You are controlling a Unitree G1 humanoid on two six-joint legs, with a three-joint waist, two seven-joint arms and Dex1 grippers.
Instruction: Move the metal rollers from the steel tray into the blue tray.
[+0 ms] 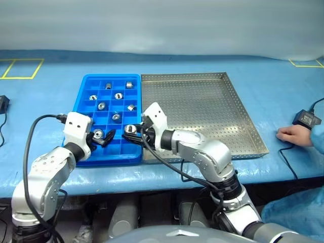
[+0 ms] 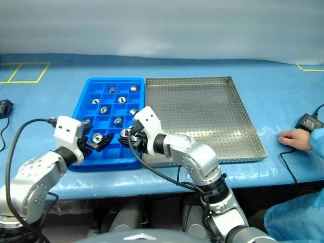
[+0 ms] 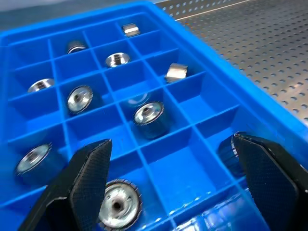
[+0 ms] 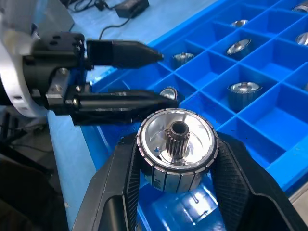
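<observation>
The blue tray (image 1: pixel 111 76) lies left of the steel tray (image 1: pixel 202 109), their long sides touching. Several metal rollers (image 1: pixel 101 106) sit singly in the blue tray's compartments (image 3: pixel 150 115). The steel tray's perforated floor lies bare. My right gripper (image 1: pixel 132 132) is shut on one shiny roller (image 4: pixel 176 144), gripped by its ribbed sides with its toothed centre hub showing, and hovers over the blue tray's near right corner. My left gripper (image 1: pixel 101 139) stands open just above the near left compartments, where a roller (image 3: pixel 118 207) lies below its fingers. The two grippers point toward each other, a short gap apart.
A person's hand (image 1: pixel 293 135) rests on the blue table cover right of the steel tray, beside a black adapter (image 1: pixel 306 119) with a cable. Another black device (image 1: pixel 3 104) lies at the far left edge. Yellow tape marks (image 1: pixel 20 68) sit at the back corners.
</observation>
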